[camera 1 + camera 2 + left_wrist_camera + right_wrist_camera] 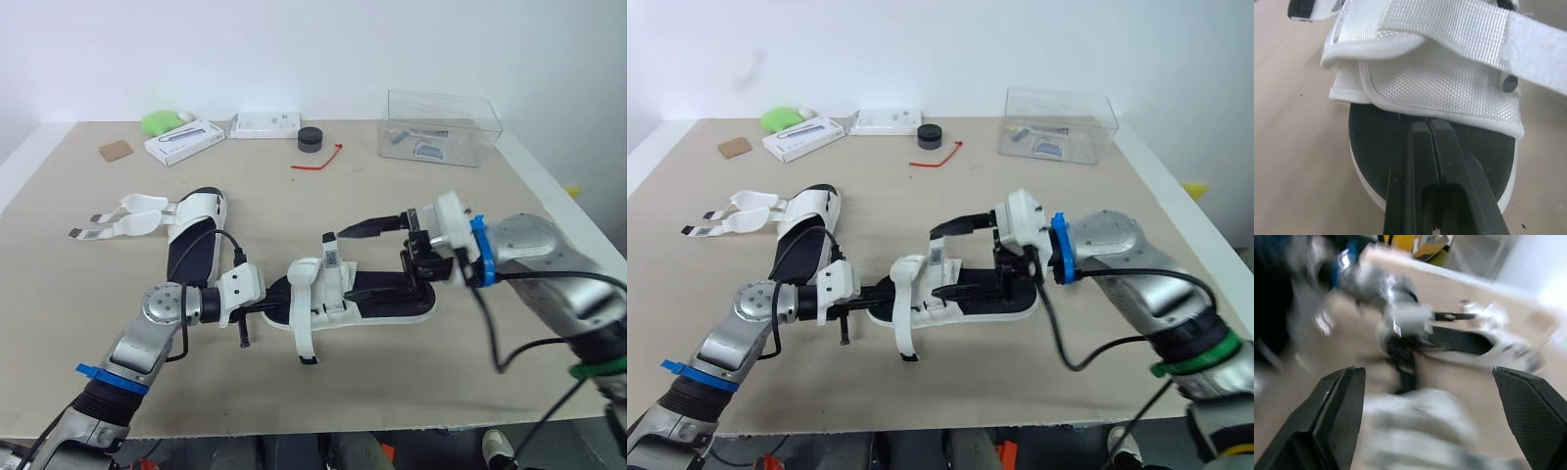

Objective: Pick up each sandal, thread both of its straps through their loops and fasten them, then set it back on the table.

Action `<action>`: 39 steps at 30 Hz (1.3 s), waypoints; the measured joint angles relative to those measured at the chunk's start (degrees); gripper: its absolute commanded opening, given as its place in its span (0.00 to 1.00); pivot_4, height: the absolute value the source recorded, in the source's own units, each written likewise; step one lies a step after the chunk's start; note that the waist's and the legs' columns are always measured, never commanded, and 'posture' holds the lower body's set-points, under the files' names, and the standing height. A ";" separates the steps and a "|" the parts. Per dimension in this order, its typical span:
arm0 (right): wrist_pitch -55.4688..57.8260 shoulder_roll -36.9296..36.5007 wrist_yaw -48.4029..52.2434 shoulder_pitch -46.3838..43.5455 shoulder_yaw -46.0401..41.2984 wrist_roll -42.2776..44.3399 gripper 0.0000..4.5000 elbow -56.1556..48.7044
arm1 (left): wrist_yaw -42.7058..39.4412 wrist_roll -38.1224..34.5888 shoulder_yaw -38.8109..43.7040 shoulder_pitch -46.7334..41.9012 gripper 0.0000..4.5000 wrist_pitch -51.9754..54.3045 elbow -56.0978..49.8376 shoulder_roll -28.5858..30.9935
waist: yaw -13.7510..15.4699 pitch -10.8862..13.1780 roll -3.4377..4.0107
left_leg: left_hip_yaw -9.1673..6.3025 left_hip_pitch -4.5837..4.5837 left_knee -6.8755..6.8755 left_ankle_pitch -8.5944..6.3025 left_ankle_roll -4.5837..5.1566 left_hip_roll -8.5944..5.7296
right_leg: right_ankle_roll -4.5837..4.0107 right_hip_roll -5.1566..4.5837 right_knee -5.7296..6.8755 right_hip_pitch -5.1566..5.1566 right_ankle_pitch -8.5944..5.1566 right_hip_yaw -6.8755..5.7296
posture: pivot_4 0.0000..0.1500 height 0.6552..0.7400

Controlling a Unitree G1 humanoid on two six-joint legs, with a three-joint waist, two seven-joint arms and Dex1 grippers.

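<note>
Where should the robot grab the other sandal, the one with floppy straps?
Probably the far sandal by the bare near end of its sole, coming in from the robot's side: that flat rim pinches easily, and its open straps sprawl leftward.

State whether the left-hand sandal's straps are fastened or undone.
Undone: the straps of the left sandal lie spread flat on the table.

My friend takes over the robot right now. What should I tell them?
Left gripper: shut, tips on the black insole of the near sandal.
Right gripper: open, at that sandal's other end.
It lies on the table, one strap end loose.
Far sandal lies to the robot's left, straps spread open.
Done: one strap of the near sandal is threaded and folded back.
Left: thread the other straps and fasten both sandals.
</note>
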 measured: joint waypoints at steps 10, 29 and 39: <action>28.77 5.49 -15.60 10.11 0.26 10.07 0.99 -6.25 | -1.34 -0.83 -0.01 -1.14 0.00 1.10 0.83 -0.03 | 0.01 -0.04 -0.06 | -0.41 -0.26 0.08 0.05 0.00 -0.06 | 0.55 0.48 0.00 -0.03 -0.28 -0.06 | 1.00 1.00; 44.47 25.21 -33.36 8.33 -5.49 8.94 0.21 1.36 | -2.55 -0.99 -0.33 -2.77 0.00 0.78 3.13 -0.96 | 0.00 -0.07 -0.12 | -0.46 -0.35 0.14 0.06 0.00 -0.09 | 0.65 0.52 -0.02 -0.01 -0.24 -0.01 | 1.00 1.00; 53.69 28.29 -38.38 5.42 -10.60 17.65 0.01 6.05 | -1.94 -0.99 -0.08 -1.92 0.00 0.71 2.61 -0.91 | -0.01 -0.08 -0.11 | -0.47 -0.35 0.15 0.06 0.00 -0.09 | 0.66 0.52 -0.02 0.00 -0.21 0.03 | 1.00 1.00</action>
